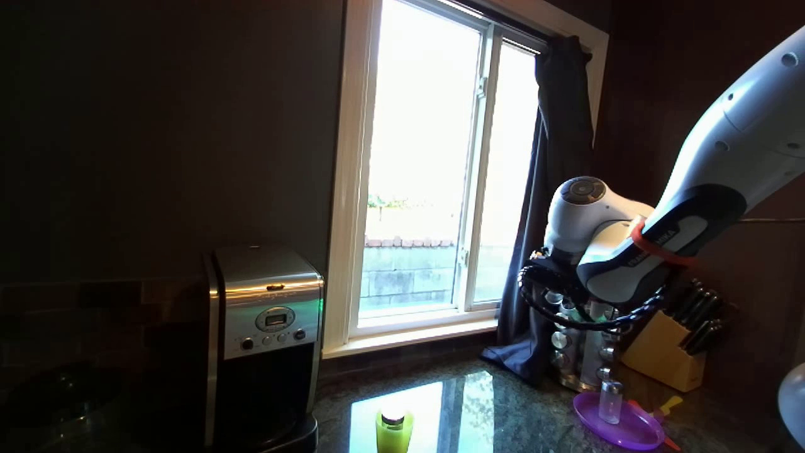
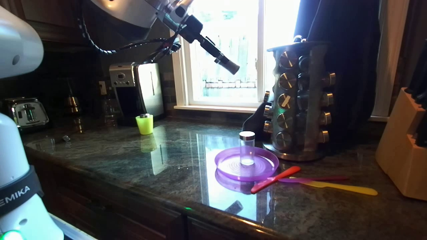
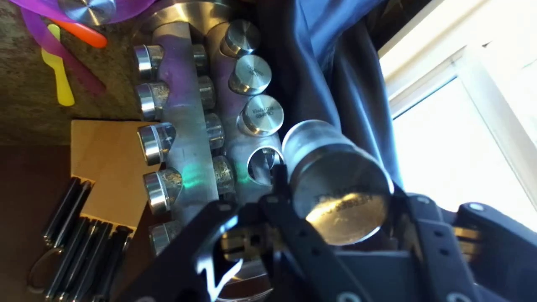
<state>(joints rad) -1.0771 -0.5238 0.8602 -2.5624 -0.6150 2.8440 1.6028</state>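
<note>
My gripper (image 3: 338,184) is shut on a spice jar (image 3: 340,193). The jar has a round metal lid with lettering too blurred to read, facing the wrist camera. In an exterior view the gripper (image 2: 223,59) points down and right, holding the jar (image 2: 233,67) in the air before the window. The metal spice rack (image 2: 312,110), with several lidded jars, stands to the right. In the wrist view, the rack (image 3: 184,109) has an empty round hole beside the held jar. A clear jar (image 2: 247,150) stands upright on a purple plate (image 2: 223,175).
Red (image 2: 278,179), yellow (image 2: 347,188) and purple plastic knives lie near the plate. A wooden knife block (image 2: 402,153) stands at the right. A yellow-green cup (image 2: 144,126) containing a metal-lidded jar stands near the coffee maker (image 2: 148,88). A dark curtain (image 3: 319,79) hangs behind the rack.
</note>
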